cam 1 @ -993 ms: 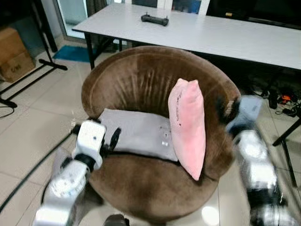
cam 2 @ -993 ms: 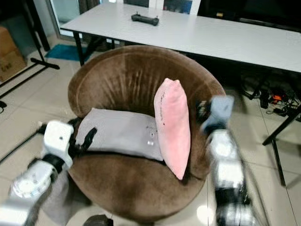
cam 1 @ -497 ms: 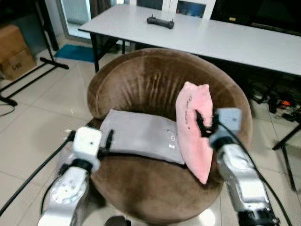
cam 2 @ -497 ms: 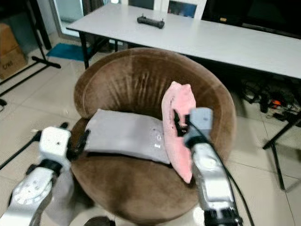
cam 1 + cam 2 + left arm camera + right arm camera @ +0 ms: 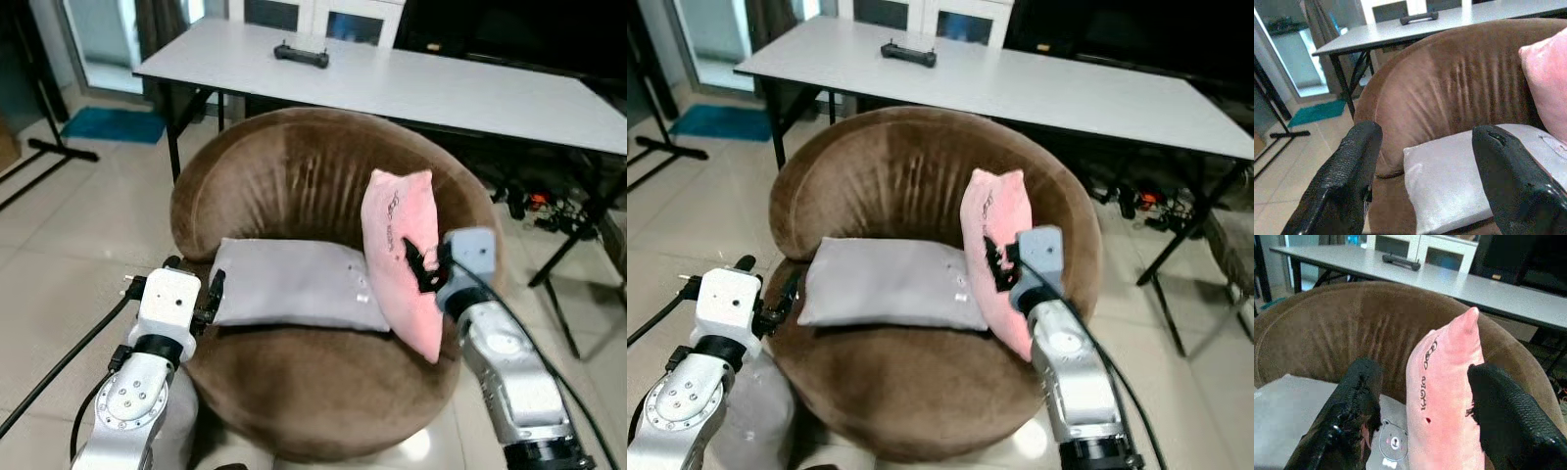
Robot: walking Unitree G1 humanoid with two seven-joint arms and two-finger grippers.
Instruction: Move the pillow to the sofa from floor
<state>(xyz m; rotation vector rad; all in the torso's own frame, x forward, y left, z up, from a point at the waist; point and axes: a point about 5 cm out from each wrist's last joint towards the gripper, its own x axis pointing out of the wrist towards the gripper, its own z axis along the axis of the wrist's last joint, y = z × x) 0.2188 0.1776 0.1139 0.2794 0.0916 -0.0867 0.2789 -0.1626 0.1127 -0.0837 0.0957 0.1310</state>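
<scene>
Swinging in from the side a second ago, the right gripper (image 5: 1000,262) now sits at the pink pillow (image 5: 402,257), which stands a touch straighter than half a second back; the brown sofa (image 5: 294,176) cradles everything, its curved back propping the pink pillow upright on its edge; the grey pillow (image 5: 294,284) lies flat on the seat, already off the floor; the right gripper's fingers (image 5: 1359,401) spread wide either side of the pink pillow, seemingly steadying rather than clamping; the left gripper (image 5: 210,297) hovers open and empty at the grey pillow's corner, likely just released; behind, a controller (image 5: 301,55) rests on the bench (image 5: 490,88).
</scene>
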